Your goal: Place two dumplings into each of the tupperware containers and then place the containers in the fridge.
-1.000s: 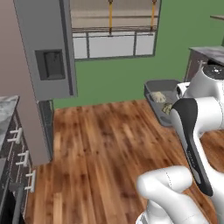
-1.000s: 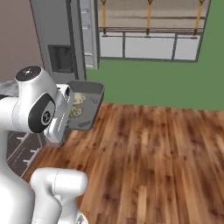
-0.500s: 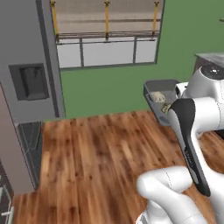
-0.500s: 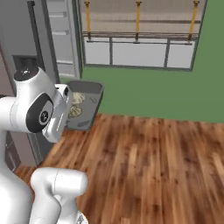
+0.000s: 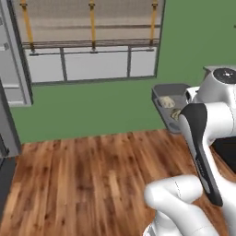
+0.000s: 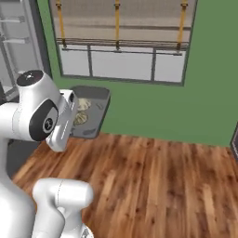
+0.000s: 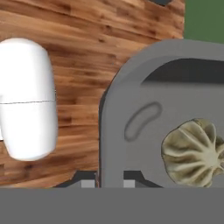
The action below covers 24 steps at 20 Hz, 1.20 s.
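So the shallow grey translucent plastic tub (image 5: 167,94) is held up in the air over the wood plank floor (image 5: 87,175), out ahead of the white arm, with two tan pleated dumplings (image 6: 80,111) inside. Hand view adds the grip: the dark two-finger gripper (image 7: 109,181) is pinched tight on the tub's near rim. Right base view catches the grey fridge's shelves (image 6: 16,42) at far left.

My two back cameras are looking forward over my arm at the green wall (image 5: 106,106) and window (image 6: 121,60), one from each side. My hand camera is looking very close at a container (image 7: 131,100), wood floor (image 7: 65,43) behind it.
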Available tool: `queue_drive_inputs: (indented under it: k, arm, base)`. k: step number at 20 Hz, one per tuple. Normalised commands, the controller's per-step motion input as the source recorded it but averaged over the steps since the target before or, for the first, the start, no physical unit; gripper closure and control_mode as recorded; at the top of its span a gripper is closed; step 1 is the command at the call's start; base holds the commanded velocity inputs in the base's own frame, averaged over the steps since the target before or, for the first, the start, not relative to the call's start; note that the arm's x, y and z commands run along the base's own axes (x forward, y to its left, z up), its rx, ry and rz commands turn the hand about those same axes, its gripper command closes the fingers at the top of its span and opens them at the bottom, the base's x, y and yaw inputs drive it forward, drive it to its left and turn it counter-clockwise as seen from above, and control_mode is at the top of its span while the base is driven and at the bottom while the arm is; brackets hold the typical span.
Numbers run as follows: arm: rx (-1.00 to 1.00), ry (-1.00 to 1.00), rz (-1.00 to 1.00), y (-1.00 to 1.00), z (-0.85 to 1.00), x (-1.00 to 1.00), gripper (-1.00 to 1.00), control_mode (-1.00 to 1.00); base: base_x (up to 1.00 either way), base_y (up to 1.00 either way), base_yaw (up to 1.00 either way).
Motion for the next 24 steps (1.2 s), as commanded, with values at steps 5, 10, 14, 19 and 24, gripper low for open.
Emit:
queue_drive_inputs:
  k: [5,10,14,19,24]
  arm:
    - [0.0,0.0,0.0,0.0,0.0,0.0,1.0,1.0]
    - [0.0,0.0,0.0,0.0,0.0,0.0,1.0,1.0]
    - [0.0,0.0,0.0,0.0,0.0,0.0,1.0,1.0]
    - [0.0,0.0,0.0,0.0,0.0,0.0,1.0,1.0]
    - [0.0,0.0,0.0,0.0,0.0,0.0,1.0,1.0]
  base:
    - [0.69,-0.84,0.51]
    - [0.65,-0.41,0.74]
    - [0.59,-0.21,0.85]
    - [0.57,-0.2,0.86]
    - [0.57,-0.27,0.84]
